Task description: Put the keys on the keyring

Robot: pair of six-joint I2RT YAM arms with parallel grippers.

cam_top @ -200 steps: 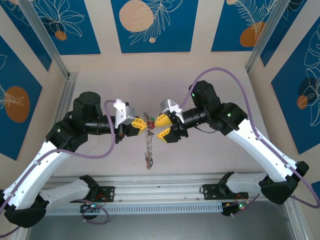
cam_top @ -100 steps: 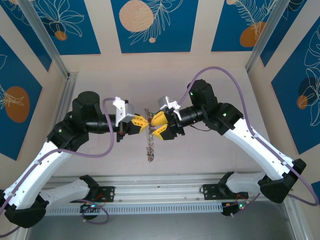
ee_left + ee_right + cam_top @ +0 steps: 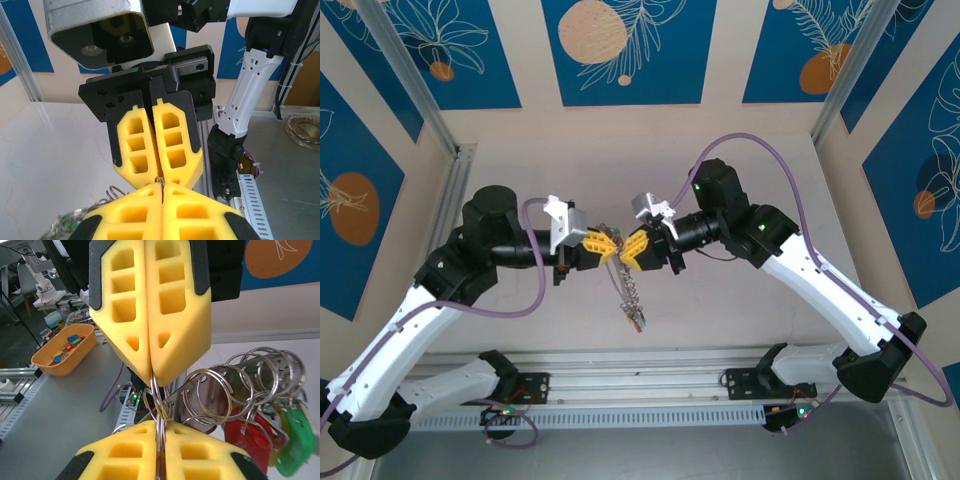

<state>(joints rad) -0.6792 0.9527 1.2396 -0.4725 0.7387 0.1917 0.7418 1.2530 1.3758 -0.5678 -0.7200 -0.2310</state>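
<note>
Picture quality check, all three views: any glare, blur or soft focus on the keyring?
Top view: even light, faint shadows; keyring small, its detail hard to read. Left wrist: left pincer crisp, keyring at the lower left corner out of focus. Right wrist: bright glints on the rings, keys at the right edge slightly blurred.

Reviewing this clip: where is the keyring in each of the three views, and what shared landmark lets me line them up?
Top external: the keyring hangs at centre, from where the left end effector and right end effector meet.
Left wrist: bottom-left corner, wire loops beside the left end effector.
Right wrist: centre to right, rings with coloured keys, its wire pinched between the tips.
Shared landmark: the two yellow end effectors meeting tip to tip.
</note>
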